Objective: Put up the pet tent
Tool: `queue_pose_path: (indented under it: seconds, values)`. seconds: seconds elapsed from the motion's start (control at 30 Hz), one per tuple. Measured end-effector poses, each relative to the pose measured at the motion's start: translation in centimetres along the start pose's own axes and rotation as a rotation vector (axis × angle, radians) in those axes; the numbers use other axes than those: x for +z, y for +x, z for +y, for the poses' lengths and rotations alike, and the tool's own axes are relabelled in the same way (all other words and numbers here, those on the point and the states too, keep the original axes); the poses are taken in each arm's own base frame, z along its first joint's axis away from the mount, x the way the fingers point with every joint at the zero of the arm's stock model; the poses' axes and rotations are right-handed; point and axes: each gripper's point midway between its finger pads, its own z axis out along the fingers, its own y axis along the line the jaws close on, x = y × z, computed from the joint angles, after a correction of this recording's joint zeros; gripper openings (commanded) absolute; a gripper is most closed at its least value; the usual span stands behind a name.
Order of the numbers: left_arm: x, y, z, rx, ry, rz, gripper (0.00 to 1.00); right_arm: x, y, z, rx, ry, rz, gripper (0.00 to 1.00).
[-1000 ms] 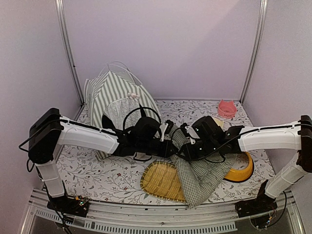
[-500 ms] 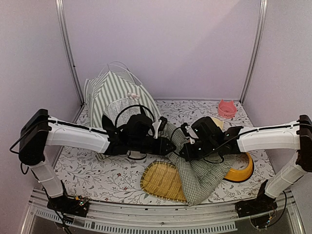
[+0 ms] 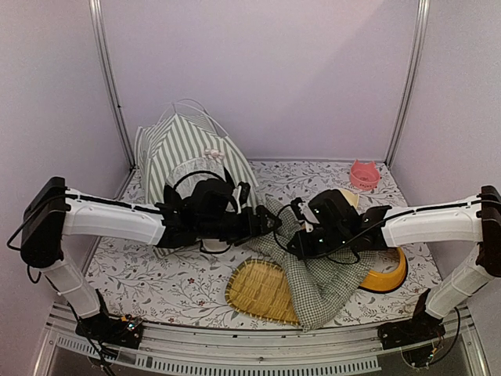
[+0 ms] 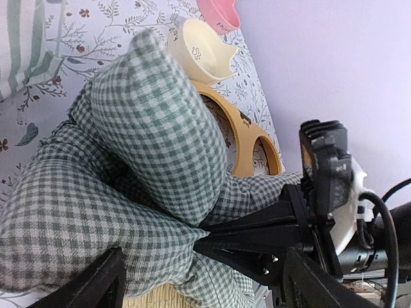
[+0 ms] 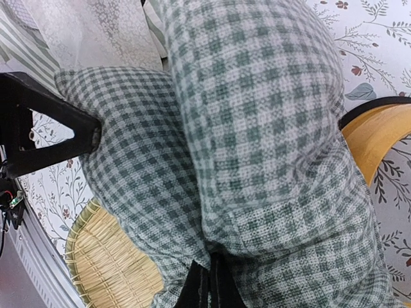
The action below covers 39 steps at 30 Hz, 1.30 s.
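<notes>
The pet tent (image 3: pixel 188 153), grey-green striped with a white lace curtain, stands at the back left; a strip of it shows in the left wrist view (image 4: pixel 26 45), and its lace shows in the right wrist view (image 5: pixel 96 25). A green-white checked cushion (image 3: pixel 313 282) lies bunched in the middle, in front of the tent. My right gripper (image 3: pixel 293 244) is shut on a fold of that cushion (image 5: pixel 257 128), its fingertips (image 5: pixel 209 282) pinched together in the fabric. My left gripper (image 3: pixel 270 223) stands open just left of it, one finger (image 4: pixel 96 285) on either side of the cushion's bulge (image 4: pixel 148 128), gripping nothing.
A woven straw tray (image 3: pixel 262 290) lies under the cushion's near edge. A yellow open frame sits at the right, a cream bowl (image 4: pixel 202 54) behind the cushion, and a pink bowl (image 3: pixel 364 174) at the back right. Metal posts and walls close in the floral mat.
My left gripper has opened, let go of the cushion and drawn back to the left. My right gripper has closed on the cushion's fold.
</notes>
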Motion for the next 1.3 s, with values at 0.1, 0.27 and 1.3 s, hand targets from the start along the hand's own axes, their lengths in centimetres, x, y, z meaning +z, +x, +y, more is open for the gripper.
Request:
queue_pose_path:
  seconds: [0.1,0.27,1.3]
  values:
    - [0.8,0.1,1.0,-0.05,-0.028,-0.011,0.89,0.0,-0.1,0.1,-0.002,-0.005,-0.006,0.0]
    - [2.9,-0.6,2.2,-0.106,-0.068,-0.026,0.91,0.0,-0.1,0.8,-0.024,-0.022,-0.015,0.0]
    - [0.2,-2.2,4.7,-0.097,-0.174,-0.118,0.93,1.1,0.7,2.7,-0.088,-0.011,-0.047,0.0]
